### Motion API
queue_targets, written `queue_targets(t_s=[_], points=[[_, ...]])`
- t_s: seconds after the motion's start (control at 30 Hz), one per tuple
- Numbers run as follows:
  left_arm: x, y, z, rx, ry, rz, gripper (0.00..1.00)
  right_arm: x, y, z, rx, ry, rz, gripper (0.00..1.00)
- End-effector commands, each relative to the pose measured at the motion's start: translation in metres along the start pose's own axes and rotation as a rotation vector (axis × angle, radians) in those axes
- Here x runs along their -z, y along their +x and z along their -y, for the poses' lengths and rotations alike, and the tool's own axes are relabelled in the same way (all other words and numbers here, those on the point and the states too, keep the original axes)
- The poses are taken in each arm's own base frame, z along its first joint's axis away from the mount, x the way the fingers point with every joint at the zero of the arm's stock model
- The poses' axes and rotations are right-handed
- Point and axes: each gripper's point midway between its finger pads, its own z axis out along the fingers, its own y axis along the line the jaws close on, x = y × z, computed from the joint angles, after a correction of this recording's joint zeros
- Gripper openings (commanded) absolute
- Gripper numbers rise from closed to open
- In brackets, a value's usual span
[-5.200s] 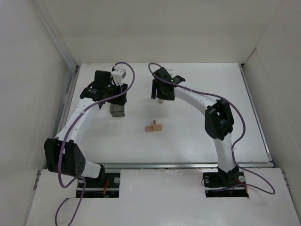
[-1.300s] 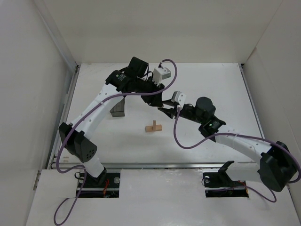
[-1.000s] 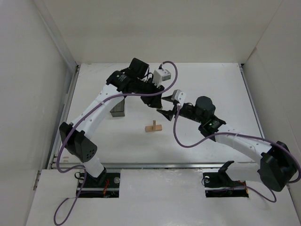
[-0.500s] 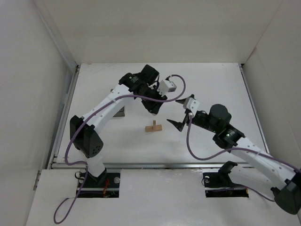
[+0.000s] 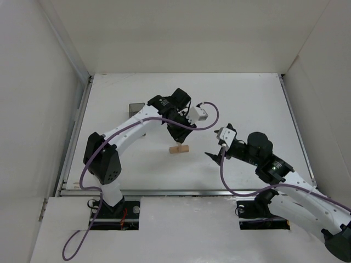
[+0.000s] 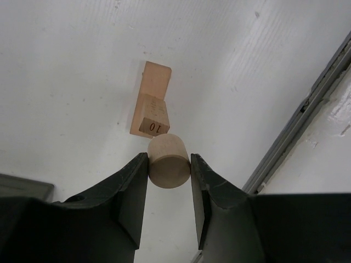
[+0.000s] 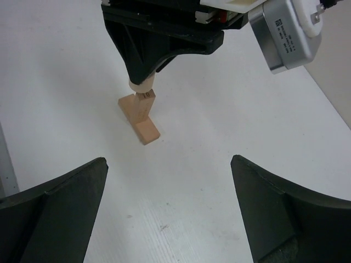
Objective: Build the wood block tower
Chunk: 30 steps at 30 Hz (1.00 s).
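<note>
Closest to the arm bases is the right gripper (image 7: 167, 161). Its two dark fingers are spread far apart and there is nothing between them. It hangs over the white table (image 5: 247, 98), off to the right of the blocks and not touching them. A bit farther in, near the middle of the table, is the wood block tower (image 5: 179, 148). It is made of pale tan wood with smooth, plain sides. At the bottom lies a flat bar (image 7: 143, 125), flat on the table. On top of the bar stands a small standing block (image 7: 141, 104), set upright across it, so both ends of the bar stick out from under it. This block has the number 10 printed in dark ink on its top end. Right above it is the round piece (image 6: 169, 169), a short little cylinder of the same pale wood, with its flat round face showing in the left wrist view. The left gripper (image 5: 180, 134) comes down on the tower from above, and its two black fingers are closed tight on the round piece, one on each side. From the right wrist view the round piece looks to sit on the top of the standing block, in line with it. Farther back, on the left side of the table behind the left arm, is a dark grey box (image 5: 135, 108), well apart from the tower.
</note>
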Motion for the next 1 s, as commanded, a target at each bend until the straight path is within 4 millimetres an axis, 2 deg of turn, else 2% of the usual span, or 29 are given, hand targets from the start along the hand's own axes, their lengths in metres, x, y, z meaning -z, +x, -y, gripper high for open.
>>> queue_targets(t_s=[0.0, 0.23, 0.5, 0.97], points=[[0.001, -0.008, 0.001, -0.007, -0.022, 0.047, 0.00, 0.001, -0.001, 0.001, 0.016, 0.010, 0.004, 1.00], [-0.005, -0.015, -0.006, 0.006, -0.053, 0.081, 0.00, 0.000, 0.001, 0.000, 0.016, 0.010, 0.004, 1.00], [-0.014, -0.001, -0.008, 0.015, -0.066, 0.042, 0.00, 0.003, 0.003, 0.005, 0.018, 0.042, 0.000, 1.00], [-0.016, 0.003, -0.010, 0.011, -0.070, 0.021, 0.00, 0.010, -0.003, 0.009, 0.026, 0.072, 0.016, 1.00]])
